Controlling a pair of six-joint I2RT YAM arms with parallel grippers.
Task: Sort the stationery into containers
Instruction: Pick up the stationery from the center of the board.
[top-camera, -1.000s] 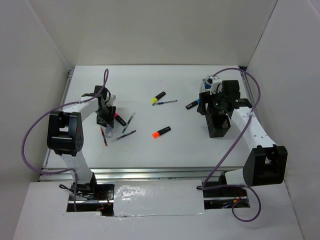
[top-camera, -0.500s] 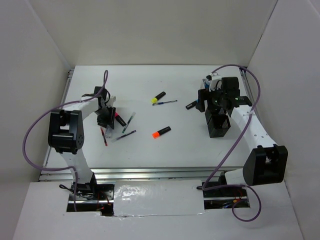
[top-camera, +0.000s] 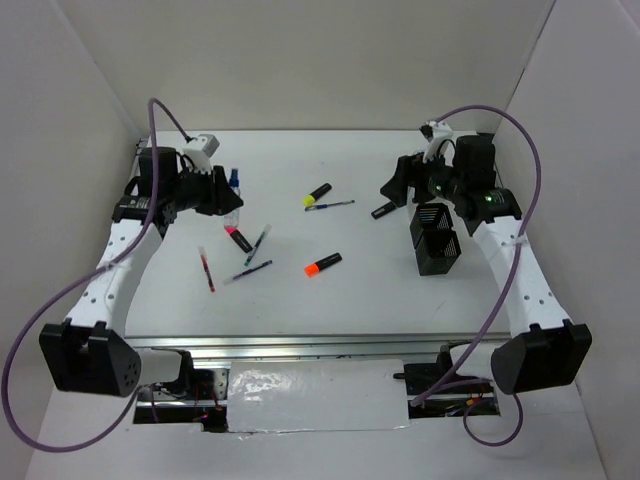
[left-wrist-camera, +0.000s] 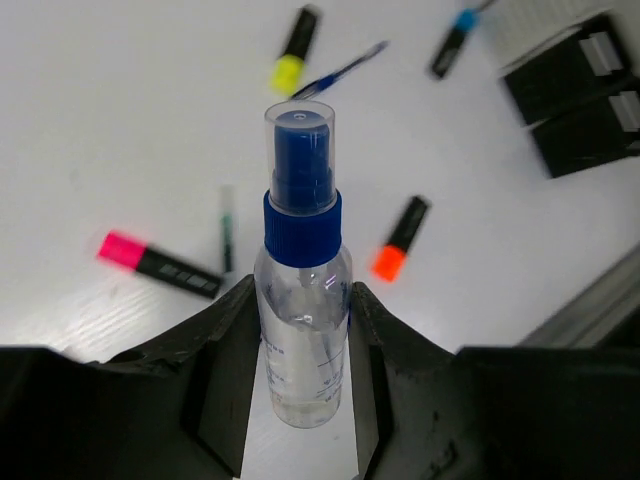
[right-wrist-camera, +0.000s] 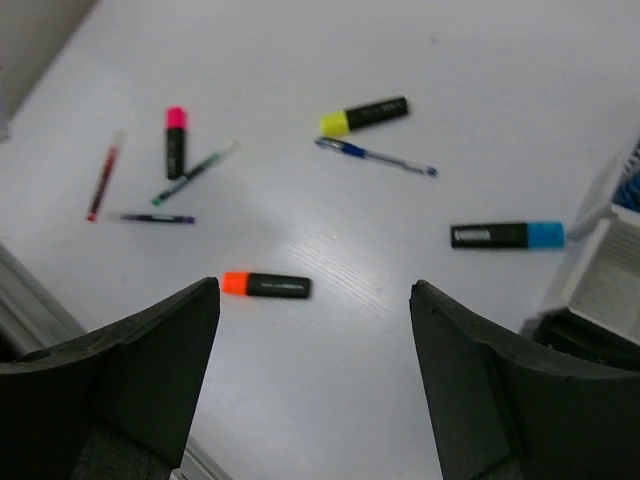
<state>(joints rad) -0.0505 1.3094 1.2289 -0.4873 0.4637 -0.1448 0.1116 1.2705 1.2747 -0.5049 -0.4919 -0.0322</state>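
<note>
1. Fingers (left-wrist-camera: 222, 372) of L gripper (left-wrist-camera: 300, 300) pinch the bottle (left-wrist-camera: 301, 255) by its clear body, blue cap tilted up toward the cam. On the table (left-wrist-camera: 120, 130) beyond: pink hl (left-wrist-camera: 160, 263) w/ green pen (left-wrist-camera: 227, 230) just beside it, orange hl (left-wrist-camera: 400, 238), yellow hl (left-wrist-camera: 295, 48), blue pen (left-wrist-camera: 346, 71) and blue-cap hl (left-wrist-camera: 454, 42). Black bins (left-wrist-camera: 580, 90) sit at top right.
2. R wrist view: R gripper (right-wrist-camera: 315, 300) is spread wide w/ nothing between. Orange hl lies just past the tips. Yellow hl and blue pen lie close together farther on. Blue-cap hl is at right, near the white bin (right-wrist-camera: 605, 280). Pink hl, green pen, red pen (right-wrist-camera: 103, 175) and purple pen (right-wrist-camera: 152, 217) cluster at left.
3. Top view: L gripper (top-camera: 226, 194) holds the bottle (top-camera: 235, 180) at far left of the table. R gripper (top-camera: 395, 188) is at far right, near blue-cap hl (top-camera: 383, 210) and next to the black bins (top-camera: 437, 240). Other hls and pens lie loose mid-table.
</note>
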